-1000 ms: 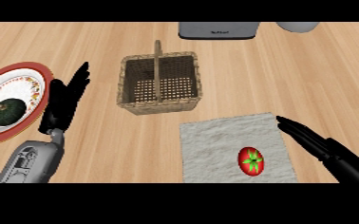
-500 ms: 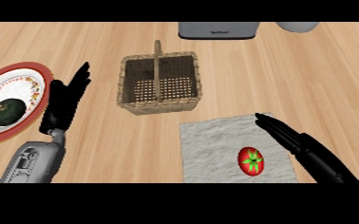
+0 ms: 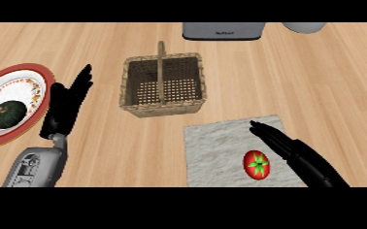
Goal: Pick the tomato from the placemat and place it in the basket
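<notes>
The left hand [image 3: 68, 104] rests open at the view's left, fingers straight and pointing up, its grey forearm entering from the lower-left corner; the right hand [image 3: 287, 145], fingers extended, angles up-left from the lower-right edge.

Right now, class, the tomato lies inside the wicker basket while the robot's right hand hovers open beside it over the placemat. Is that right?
Not quite. The head view shows the tomato lying on the placemat, not inside the wicker basket, which holds nothing visible. The rest stands: the right hand hovers open beside the tomato over the placemat.
</notes>
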Tool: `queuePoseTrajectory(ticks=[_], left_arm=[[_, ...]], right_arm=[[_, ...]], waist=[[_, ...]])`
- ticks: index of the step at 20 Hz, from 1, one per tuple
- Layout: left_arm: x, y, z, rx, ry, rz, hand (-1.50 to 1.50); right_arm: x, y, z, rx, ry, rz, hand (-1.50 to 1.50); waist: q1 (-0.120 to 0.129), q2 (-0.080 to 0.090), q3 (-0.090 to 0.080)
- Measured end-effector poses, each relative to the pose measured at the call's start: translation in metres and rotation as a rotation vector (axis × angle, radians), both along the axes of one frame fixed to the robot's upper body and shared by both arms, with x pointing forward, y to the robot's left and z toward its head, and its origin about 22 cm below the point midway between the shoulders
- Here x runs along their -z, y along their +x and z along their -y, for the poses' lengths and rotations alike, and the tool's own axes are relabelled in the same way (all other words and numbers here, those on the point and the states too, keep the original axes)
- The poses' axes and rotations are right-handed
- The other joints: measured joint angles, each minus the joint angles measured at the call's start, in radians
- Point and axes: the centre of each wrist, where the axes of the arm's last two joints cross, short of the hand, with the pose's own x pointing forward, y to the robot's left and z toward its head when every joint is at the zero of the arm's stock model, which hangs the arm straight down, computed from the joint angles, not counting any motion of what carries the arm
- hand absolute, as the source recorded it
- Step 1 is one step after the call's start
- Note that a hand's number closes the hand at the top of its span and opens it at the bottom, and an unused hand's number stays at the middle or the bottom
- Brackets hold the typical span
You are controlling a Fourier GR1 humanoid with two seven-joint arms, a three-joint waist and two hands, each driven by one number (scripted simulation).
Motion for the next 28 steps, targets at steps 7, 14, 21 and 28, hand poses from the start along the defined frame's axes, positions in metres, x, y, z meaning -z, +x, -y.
queuePoseTrajectory(ticks=[7,14,21,28], left_arm=[[0.004,0.001,-0.004,-0.007,-0.001,0.001,0.00],[0.000,0.002,-0.001,0.004,-0.005,0.000,0.00],[0.005,-0.001,-0.005,0.007,-0.006,0.003,0.00],[0.004,0.001,0.005,0.031,0.002,0.003,0.00]], right_arm=[[0.015,0.004,-0.012,-0.008,-0.005,-0.021,-1.50],[0.021,0.002,-0.021,-0.012,-0.008,-0.017,1.50],[0.030,0.009,-0.021,-0.041,-0.073,0.106,1.50],[0.011,0.022,-0.098,0.056,-0.256,0.144,1.50]], waist=[[0.000,0.000,0.000],[0.000,0.000,0.000],[-0.001,-0.001,-0.002],[0.037,0.000,-0.009]])
